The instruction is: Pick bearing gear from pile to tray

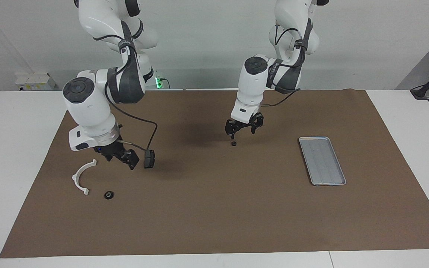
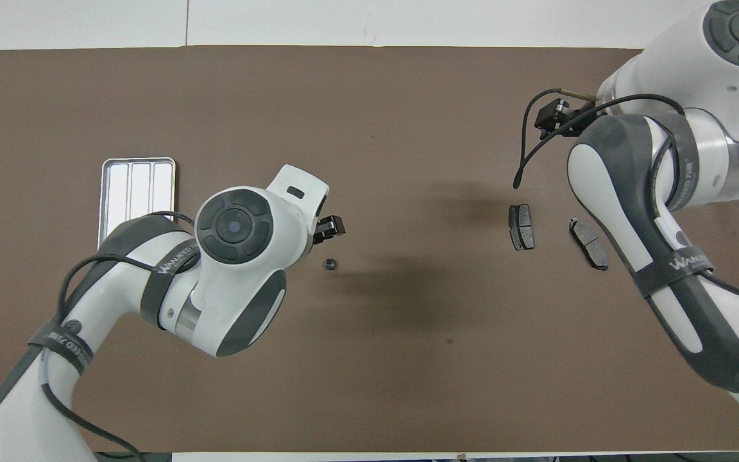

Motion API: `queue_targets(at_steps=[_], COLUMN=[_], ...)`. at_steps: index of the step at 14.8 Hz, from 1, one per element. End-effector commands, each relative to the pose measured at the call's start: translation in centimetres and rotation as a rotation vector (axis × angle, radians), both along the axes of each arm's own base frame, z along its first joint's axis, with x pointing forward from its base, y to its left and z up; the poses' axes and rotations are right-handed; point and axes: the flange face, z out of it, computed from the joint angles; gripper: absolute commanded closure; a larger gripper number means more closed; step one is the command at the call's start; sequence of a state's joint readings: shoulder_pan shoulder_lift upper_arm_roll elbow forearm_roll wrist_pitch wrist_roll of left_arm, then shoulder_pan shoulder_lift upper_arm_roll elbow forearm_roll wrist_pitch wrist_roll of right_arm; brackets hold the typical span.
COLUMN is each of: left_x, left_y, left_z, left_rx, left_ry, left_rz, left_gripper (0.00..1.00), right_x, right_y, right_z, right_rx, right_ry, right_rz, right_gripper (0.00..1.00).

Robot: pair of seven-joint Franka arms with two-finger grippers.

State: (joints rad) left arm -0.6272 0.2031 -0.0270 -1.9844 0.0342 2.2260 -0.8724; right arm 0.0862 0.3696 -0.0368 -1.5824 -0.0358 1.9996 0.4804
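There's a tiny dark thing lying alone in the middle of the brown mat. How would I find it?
Start from the silver tray and look toward the right arm's end. Just under the left gripper, mid-mat, sits a small black round piece. Unlike the parts near the white bracket, it lies alone.

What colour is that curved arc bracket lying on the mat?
White. The arc bracket shows best in the facing view; the right arm hides it in the overhead view.

A brown mat (image 1: 214, 208) covered most of the white table (image 1: 17, 156), whose bare surface showed at both ends and along the edge farthest from the robots. A pale wall (image 1: 199, 41) rose at the robots' end, and a small white box (image 1: 35, 81) sat against it by the right arm's end.
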Motion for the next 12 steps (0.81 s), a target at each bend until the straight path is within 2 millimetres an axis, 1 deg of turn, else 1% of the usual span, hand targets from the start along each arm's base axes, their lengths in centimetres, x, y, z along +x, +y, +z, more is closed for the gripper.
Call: queue_targets(at_steps=[1,2,3,4,5,7,8,12], left_x=[-0.6,-0.5,-0.5,-0.4,-0.3,-0.6,-0.7,-1.5], left_y=[-1.0,-1.0,-1.2,-1.2,-0.7,-0.3,-0.1,0.3], left_z=[-2.0,-2.6,-3.0,-3.4,-4.0,-4.9,-5.2,-6.5], left_rx=[0.026,0.027,0.025,0.023,0.022,0.013,0.010,0.021], left_ry=[-0.002,0.001,-0.001,-0.003,-0.002,-0.012,-0.015,0.000], left_rz=[-0.005,-0.004,-0.007,-0.011,-0.010,-0.018,-0.019,-0.032], left_gripper=[0.01,0.01,0.01,0.01,0.01,0.02,0.02,0.02], right_x=[0.7,1.1,1.5,1.8,2.2,2.7,3.0,3.3], right_y=[-1.9,-2.4,-3.3,-3.6,-3.9,-4.6,-5.5,-5.5], right_z=[-3.3,-4.5,-5.8,-7.2,-8.3,-10.1,-10.8,-13.3], right_rx=[-0.023,-0.027,-0.032,-0.032,-0.032,-0.040,-0.042,-0.035], right_ry=[-0.015,-0.022,-0.025,-0.028,-0.034,-0.040,-0.053,-0.042], right_rz=[-0.003,-0.007,-0.017,-0.022,-0.025,-0.027,-0.032,-0.040], right_gripper=[0.00,0.00,0.00,0.00,0.00,0.00,0.00,0.00])
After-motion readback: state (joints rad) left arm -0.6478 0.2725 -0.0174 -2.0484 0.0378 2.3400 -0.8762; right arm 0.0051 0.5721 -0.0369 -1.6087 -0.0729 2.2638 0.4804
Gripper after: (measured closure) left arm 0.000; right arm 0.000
